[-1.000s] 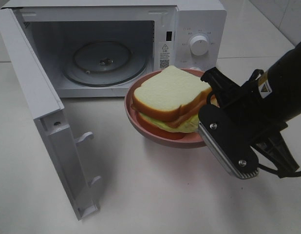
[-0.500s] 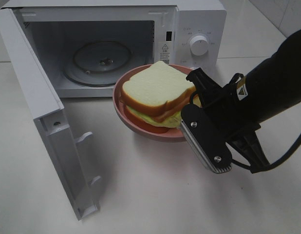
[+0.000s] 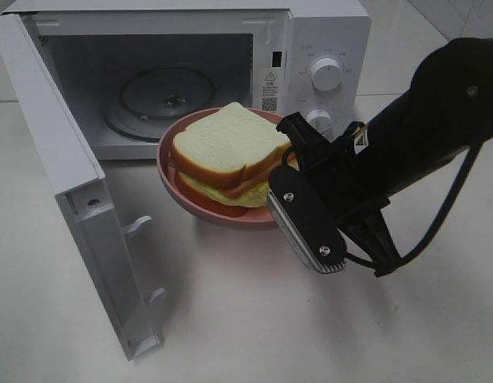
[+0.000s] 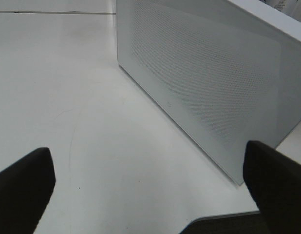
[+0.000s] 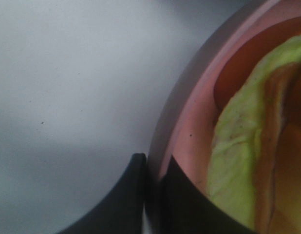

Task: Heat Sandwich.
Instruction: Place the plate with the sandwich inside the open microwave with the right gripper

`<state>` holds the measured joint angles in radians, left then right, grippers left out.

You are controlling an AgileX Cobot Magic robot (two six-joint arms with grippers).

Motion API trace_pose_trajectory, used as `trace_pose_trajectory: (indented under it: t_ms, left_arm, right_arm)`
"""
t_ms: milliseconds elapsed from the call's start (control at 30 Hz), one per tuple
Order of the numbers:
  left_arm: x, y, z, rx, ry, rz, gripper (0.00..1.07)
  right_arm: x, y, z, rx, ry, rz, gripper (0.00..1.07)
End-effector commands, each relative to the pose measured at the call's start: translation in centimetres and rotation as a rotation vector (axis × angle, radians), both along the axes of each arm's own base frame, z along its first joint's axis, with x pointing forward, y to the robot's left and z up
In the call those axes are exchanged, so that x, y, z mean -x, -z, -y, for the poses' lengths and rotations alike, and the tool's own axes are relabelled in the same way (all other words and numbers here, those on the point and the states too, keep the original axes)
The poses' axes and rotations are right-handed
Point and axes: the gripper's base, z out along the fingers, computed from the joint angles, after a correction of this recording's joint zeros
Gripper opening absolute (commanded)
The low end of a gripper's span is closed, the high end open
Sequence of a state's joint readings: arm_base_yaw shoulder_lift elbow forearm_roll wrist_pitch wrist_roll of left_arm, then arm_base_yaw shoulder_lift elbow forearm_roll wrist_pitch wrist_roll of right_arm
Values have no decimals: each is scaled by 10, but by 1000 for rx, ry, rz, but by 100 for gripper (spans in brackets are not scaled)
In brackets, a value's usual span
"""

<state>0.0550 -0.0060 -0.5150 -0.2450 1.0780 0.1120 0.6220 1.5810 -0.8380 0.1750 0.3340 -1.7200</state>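
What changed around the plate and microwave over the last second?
The right gripper carried the pink plate with the sandwich leftward, closer to the open microwave. Its grip on the plate rim stayed shut. The door stayed open, and the left gripper stayed open.

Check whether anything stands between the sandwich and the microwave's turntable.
Nothing visible does. The door stands wide open, the turntable is bare, and the right gripper holds the plate with the sandwich just before the opening.

High overview, close wrist views; plate (image 3: 211,214) seemingly common to right wrist.
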Motion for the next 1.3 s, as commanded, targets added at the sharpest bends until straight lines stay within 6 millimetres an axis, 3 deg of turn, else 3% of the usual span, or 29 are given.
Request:
trace_pose_trajectory:
  t_ms: [33, 500, 1300]
  left_arm:
    - [2, 0, 0, -1, -2, 21, 98]
    - [2, 0, 0, -1, -2, 21, 98]
    - [2, 0, 0, -1, -2, 21, 98]
  right_arm:
    - [-9, -2, -7, -31, -11, 22, 0]
    - [-37, 4, -31, -38, -57, 15, 0]
    - [-89, -2, -65, -20, -31, 23, 0]
